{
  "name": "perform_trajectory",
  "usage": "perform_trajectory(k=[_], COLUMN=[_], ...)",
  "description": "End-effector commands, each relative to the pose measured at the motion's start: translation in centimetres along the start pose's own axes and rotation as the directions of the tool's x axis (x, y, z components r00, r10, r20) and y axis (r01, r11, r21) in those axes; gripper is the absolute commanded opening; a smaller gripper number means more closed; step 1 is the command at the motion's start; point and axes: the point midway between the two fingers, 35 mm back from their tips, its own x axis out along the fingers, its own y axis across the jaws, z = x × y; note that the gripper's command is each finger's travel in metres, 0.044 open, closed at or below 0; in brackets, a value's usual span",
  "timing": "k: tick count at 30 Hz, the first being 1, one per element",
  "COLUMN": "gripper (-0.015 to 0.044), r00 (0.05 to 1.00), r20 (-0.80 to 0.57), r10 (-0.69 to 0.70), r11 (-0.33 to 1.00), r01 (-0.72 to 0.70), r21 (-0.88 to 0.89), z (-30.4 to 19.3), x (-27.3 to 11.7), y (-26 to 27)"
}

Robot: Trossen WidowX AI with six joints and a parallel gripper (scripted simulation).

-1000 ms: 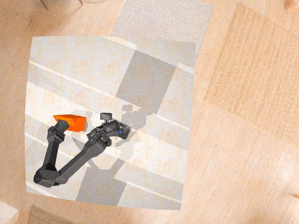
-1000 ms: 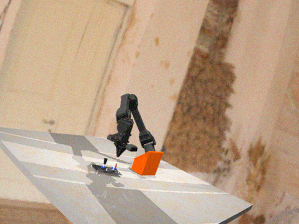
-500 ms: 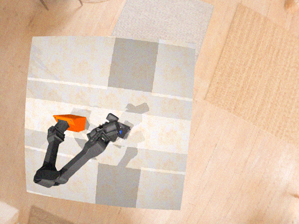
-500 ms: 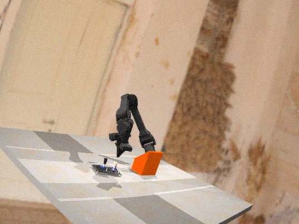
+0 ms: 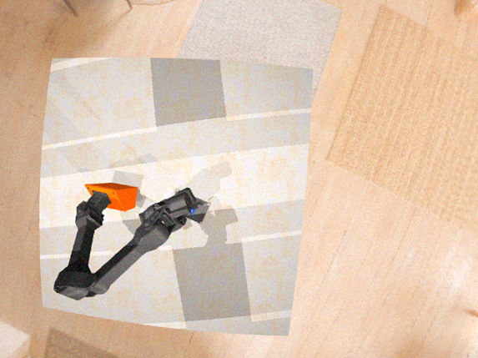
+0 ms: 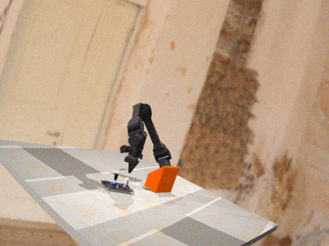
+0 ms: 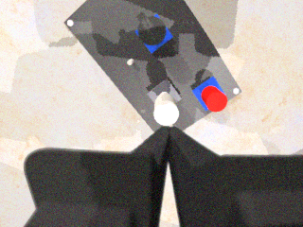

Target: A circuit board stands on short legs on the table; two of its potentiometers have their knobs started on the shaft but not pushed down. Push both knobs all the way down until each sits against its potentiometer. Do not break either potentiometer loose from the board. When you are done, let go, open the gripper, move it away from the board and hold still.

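Hovering above the circuit board [image 7: 151,61] with gripper [image 7: 167,133] fully closed and empty, white knob [image 7: 166,113] just ahead of the tips, black knob [image 7: 155,35] farther beyond.

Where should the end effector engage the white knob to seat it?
On the white knob's rounded top, coming straight down from above: it stands upright on the circuit board. The end effector is shut and empty, so its closed tips can likely press it.
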Motion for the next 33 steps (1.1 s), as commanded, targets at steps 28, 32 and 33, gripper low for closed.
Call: perform_trajectory(k=[28, 32, 33], gripper=[0.0, 0.0, 0.0], r00=[1.0, 1.0, 1.0], r20=[0.005, 0.005, 0.005], r10=[0.002, 0.002, 0.002], r11=[0.483, 0.357, 0.324], r01=[-0.005, -0.005, -0.005], r21=[0.876, 0.934, 0.946], z=[0.06, 0.06, 0.06], x=[0.37, 0.41, 0.42], y=[0.0, -0.01, -0.01])
